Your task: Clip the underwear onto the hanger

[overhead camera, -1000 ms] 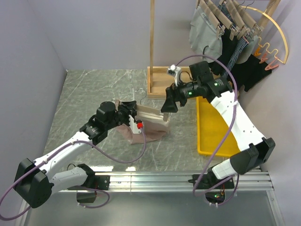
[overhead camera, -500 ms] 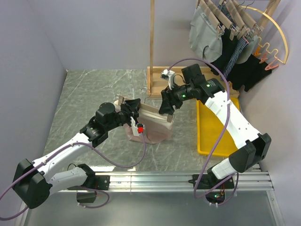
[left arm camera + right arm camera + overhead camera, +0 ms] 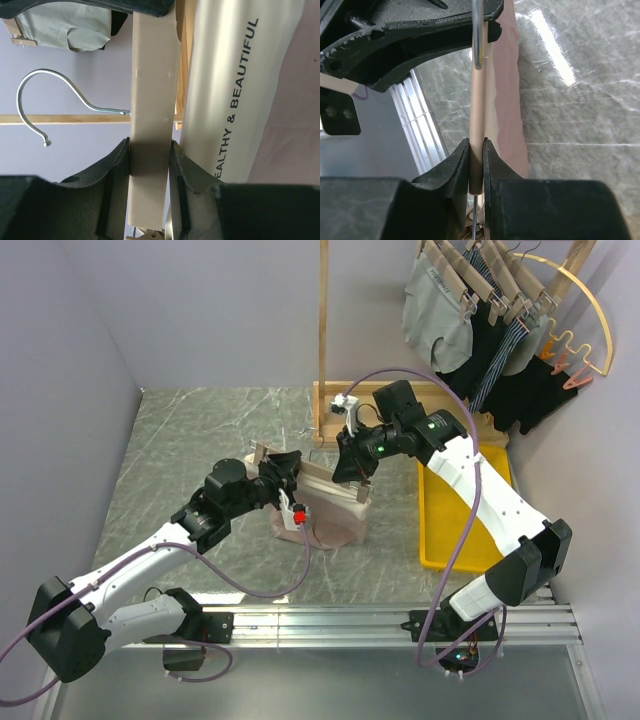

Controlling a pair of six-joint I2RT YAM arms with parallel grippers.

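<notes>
The hanger (image 3: 318,476), a light-wood bar, is held above the table between both grippers. My left gripper (image 3: 284,476) is shut on the bar (image 3: 152,90) near the metal hook (image 3: 35,90). My right gripper (image 3: 352,472) is shut on the bar's thin edge (image 3: 477,115) further along. The underwear (image 3: 330,522), dusty pink with a cream lettered waistband (image 3: 235,85), hangs below and beside the bar. Its pink fabric (image 3: 507,100) lies just right of the bar in the right wrist view. The hanger's clips are visible at both ends of the bar.
A yellow tray (image 3: 440,540) lies at the right. A wooden stand (image 3: 324,330) rises behind the grippers from its base (image 3: 335,428). Grey briefs (image 3: 435,315), dark garments and a gold wire arch (image 3: 592,300) hang at the top right.
My right gripper moved left along the hanger and shut on the bar. The hanger and underwear rose off the table a little with the left gripper.
</notes>
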